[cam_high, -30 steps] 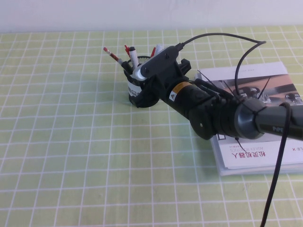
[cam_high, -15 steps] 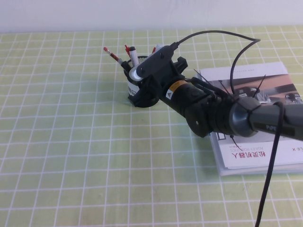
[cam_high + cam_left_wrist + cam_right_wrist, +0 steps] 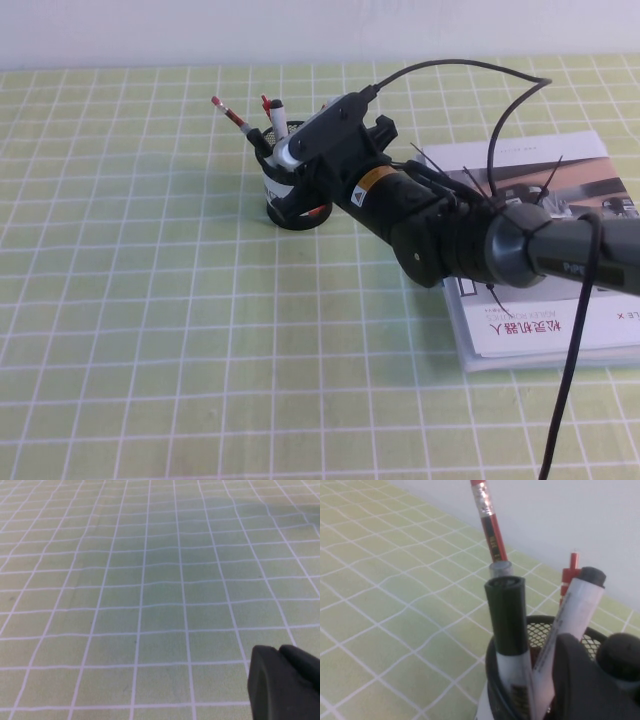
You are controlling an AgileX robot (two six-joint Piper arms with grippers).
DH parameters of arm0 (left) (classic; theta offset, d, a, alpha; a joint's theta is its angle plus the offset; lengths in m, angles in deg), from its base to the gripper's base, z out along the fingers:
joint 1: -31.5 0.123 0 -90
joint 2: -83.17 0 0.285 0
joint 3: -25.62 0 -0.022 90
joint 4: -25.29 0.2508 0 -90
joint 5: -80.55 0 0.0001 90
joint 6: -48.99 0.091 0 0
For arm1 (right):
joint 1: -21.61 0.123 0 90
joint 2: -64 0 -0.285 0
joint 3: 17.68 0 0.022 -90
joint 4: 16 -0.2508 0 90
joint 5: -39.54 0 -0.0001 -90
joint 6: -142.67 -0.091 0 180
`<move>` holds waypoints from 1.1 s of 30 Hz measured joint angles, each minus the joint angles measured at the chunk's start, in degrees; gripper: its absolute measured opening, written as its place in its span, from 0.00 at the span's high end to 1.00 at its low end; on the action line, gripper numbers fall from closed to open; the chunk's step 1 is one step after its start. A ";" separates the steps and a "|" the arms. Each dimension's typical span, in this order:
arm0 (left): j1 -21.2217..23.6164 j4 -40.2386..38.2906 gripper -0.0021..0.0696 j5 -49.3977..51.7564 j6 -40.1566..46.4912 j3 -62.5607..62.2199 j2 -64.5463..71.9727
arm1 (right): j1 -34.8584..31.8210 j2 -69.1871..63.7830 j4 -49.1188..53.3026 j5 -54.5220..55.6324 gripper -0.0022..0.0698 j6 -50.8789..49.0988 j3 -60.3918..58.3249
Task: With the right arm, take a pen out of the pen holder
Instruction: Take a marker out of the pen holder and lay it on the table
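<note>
Nearest the robot, over bare green-gridded worktop [image 3: 150, 605], the left end effector [image 3: 282, 682] is hanging as a dark corner of the left wrist view and nothing more. Whether it is open or closed I cannot tell, and it is touching nothing that shows.

Further out on the right, a booklet [image 3: 560, 300] is lying flat. The right arm [image 3: 450, 235] is passing over its far left part, its forearm running low and slanting away to the left, with a cable looping above it.

At the end of that reach the right end effector [image 3: 305, 185] is crowding the pen holder [image 3: 278, 200] from the robot's right, its dark body overlapping the cup's rim (how far it is open, and whether it is gripping any pen, the views are not showing).

The holder, a black mesh cup with a white label, is sitting in the far middle of the worktop. Inside it, a black-capped marker [image 3: 506, 615] and a white marker [image 3: 580, 600] are standing closest to the end effector, the white one just beside it. A red pen [image 3: 568, 577] and a red-banded pencil [image 3: 490, 530] are leaning away beyond them.

I am judging these pens to be light and stiff, with smooth barrels that are likely to slip under a glancing squeeze. The best hold looks to be the upper barrel, above the rim and below the cap, taken square across. The pull should be going along the pen's own lean — the cup looks light enough to tip or ride up with it.
</note>
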State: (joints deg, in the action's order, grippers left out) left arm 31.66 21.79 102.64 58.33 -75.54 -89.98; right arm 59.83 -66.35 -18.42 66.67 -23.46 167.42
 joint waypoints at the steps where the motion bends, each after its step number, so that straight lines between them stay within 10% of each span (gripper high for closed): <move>1: 0.00 0.00 0.98 0.00 0.00 0.00 0.00 | 0.00 0.00 0.00 0.00 0.84 0.00 0.00; 20: 0.00 0.00 0.98 0.00 0.00 0.00 0.00 | 0.00 16.98 -1.06 -13.21 0.84 -0.12 0.00; 33: 0.00 0.00 0.98 0.00 0.00 0.00 0.00 | -2.43 32.26 -6.61 -47.03 0.84 -5.83 0.00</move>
State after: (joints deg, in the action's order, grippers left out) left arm 31.66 21.79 102.64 58.33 -75.54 -89.98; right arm 57.40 -34.09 -25.04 19.64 -29.29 167.42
